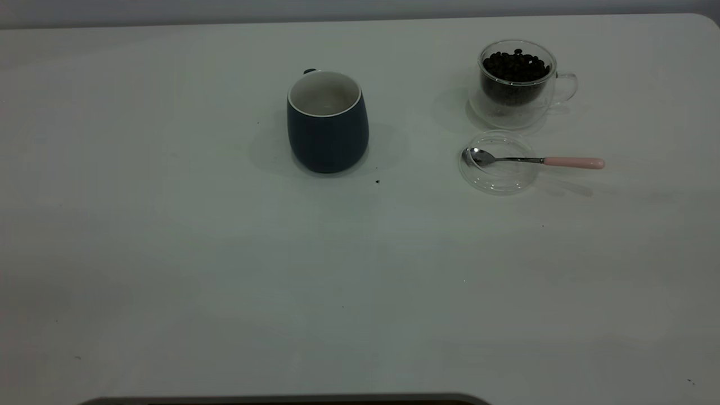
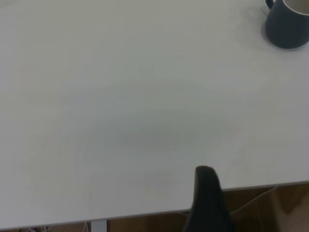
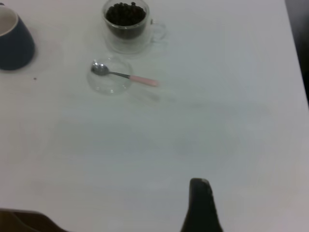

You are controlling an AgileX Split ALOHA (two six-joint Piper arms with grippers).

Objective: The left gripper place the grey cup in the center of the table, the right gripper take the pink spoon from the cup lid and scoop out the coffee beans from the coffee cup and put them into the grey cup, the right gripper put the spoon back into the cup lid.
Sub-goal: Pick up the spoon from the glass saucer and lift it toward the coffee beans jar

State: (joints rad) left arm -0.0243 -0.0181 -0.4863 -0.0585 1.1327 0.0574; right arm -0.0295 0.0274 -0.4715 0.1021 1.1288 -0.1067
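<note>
I can't tell how far either hand is spread: my left hand point(image 2: 208, 203) and right hand point(image 3: 200, 208) hover over the near desk point(image 1: 225, 281), touching nothing. No lettering is readable.

Only bits of robot visible: left gripper point(image 2: 207, 200) & right gripper point(image 3: 201, 205), each a matte black, rounded-tip finger. No markings seen.

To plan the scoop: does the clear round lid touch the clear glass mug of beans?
Cannot tell: in the exterior view the lid and mug edges nearly meet.
</note>
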